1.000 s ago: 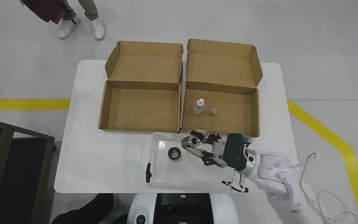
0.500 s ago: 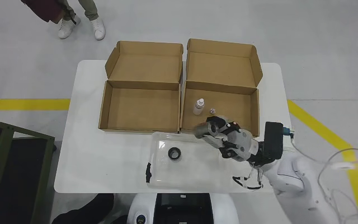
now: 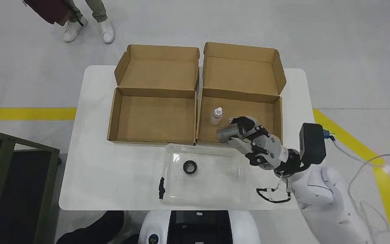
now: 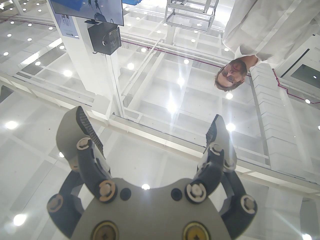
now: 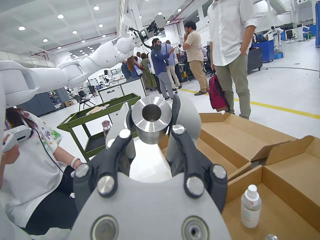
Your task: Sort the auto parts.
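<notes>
Metal cylinder (image 5: 151, 126) with a bored end, clamped by its sides between the fingers of the right gripper (image 5: 152, 111), closed just as far as the part allows. Held in the air over the front left corner of the right cardboard box (image 3: 275, 125), close to the wall shared with the neighbouring box. Inside that box: a white spray bottle (image 3: 216, 115) standing upright near the same wall, and just beside it a small round piece (image 3: 231, 121), possibly metal, too small to tell. Left cardboard box (image 3: 152, 119) set side by side against the right one, both lids open. In front of the boxes, a clear plastic tray (image 3: 177, 183) on the white table (image 3: 97, 152), holding a black ring (image 3: 191, 166) toward the end nearer the left box. Dark narrow piece (image 3: 162, 186) at that end's edge, inside or outside the tray hard to say. Left gripper (image 4: 148, 126) turned up toward the ceiling, fingers spread wide, nothing between them.
</notes>
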{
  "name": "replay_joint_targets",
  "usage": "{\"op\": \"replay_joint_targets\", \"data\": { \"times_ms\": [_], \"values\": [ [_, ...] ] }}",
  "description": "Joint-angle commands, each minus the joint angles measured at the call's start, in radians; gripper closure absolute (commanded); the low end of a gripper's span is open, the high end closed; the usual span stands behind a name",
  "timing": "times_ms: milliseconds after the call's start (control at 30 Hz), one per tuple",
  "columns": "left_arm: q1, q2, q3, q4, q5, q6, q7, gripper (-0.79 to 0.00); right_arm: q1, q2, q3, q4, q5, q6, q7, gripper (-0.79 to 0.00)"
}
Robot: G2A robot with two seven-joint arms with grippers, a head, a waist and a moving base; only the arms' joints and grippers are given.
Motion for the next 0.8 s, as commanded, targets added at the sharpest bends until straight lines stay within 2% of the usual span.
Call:
{"op": "replay_joint_targets", "data": {
  "times_ms": [0,300,767],
  "values": [
    [0.0,0.0,0.0,0.0,0.0,0.0,0.0,-0.785,0.003,-0.001,-0.002,0.001,0.001,0.002,0.003,0.0],
    [0.0,0.0,0.0,0.0,0.0,0.0,0.0,-0.785,0.048,-0.014,-0.068,0.047,-0.088,0.033,0.033,0.0],
    [0.0,0.0,0.0,0.0,0.0,0.0,0.0,-0.785,0.139,-0.04,-0.188,0.127,-0.236,0.153,0.096,0.0]
  ]
}}
